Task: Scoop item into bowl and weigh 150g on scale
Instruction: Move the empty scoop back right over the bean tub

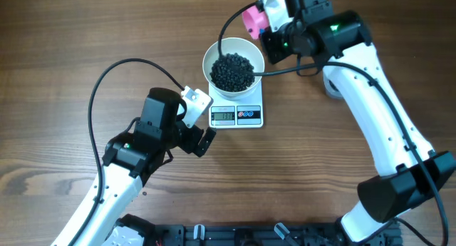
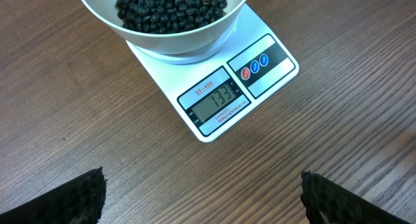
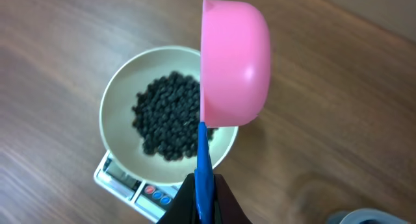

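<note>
Your right gripper (image 3: 204,191) is pinched tight on the thin blue handle (image 3: 203,156) of the pink scoop (image 3: 234,62). The scoop stands out ahead of the fingertips, tipped on its side. It is seen edge-on, so you cannot tell whether anything is left in it.

Beneath the scoop, just beyond those fingertips, the white bowl (image 3: 117,100) sits on the scale (image 2: 166,74) with the heap of black beans (image 3: 166,117) inside. Your left gripper (image 2: 205,201) is spread wide and holds nothing. The scale lies straight ahead of its fingers (image 2: 71,198), clear of them, with its display (image 2: 218,97) on the near side. It appears to read 133, so only a little more is needed.

Overshoot looks like the main risk, since a full scoop would likely carry you past the target. Add beans in small amounts.

- **Beans:** they are small, round, hard and shiny, so they could bounce off the smooth rim and roll away across the wooden table (image 2: 65,120).
- **Bowl:** it is glossy and rounded, and if the scoop rests on it the reading will be false.
- **Handle:** it is a narrow flat strip and could twist in the grip under the weight of the smooth, domed plastic scoop.
- **Scale:** it is a light, flat plastic slab, and a nudge from the rough black left fingers would shift it.
</note>
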You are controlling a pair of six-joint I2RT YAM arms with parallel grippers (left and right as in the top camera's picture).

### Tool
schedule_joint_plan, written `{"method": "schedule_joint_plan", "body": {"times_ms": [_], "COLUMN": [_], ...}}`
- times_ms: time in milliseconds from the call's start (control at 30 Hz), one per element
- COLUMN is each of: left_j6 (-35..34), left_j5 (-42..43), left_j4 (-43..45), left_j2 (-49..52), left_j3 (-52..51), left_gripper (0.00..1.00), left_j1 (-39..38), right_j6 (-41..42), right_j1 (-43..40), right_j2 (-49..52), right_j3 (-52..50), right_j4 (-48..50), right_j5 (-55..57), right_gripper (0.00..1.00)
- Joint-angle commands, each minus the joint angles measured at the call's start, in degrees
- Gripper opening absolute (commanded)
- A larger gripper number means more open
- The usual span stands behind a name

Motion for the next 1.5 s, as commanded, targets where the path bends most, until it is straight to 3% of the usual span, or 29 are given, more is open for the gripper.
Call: {"method": "schedule_joint_plan", "body": {"times_ms": [0,633,833,1067,1467], "left_j6": [0.50,0.50,0.50,0.50,0.48], "left_j5": [0.26,0.26,0.26,0.26,0.26], "left_j4": [0.00,0.00,0.00,0.00,0.00], "left_j2": [0.17,0.17,0.17,0.17,0.17], "left_j3": [-0.22,-0.22,-0.22,-0.22,-0.22], "left_gripper": [1.00,1.00,1.00,1.00,1.00], "left_j1": [0.26,0.24,0.24,0.26,0.24], "right_j6": [0.70,2.40,3.78,3.96,6.88], "right_j1": [1.88,-0.52,-10.99,-20.72,-30.47], "right_j2": [-0.92,-0.94,-0.96,-0.94,0.72], "right_j3": [0.96,1.01,4.26,4.37,-2.05], "right_j4": [-2.01,-1.66,-9.11,-18.58,-21.05], "right_j5": [4.37,3.61,-2.80,1.42,3.48], "right_gripper": [0.04,0.04,0.04,0.04,0.04]}}
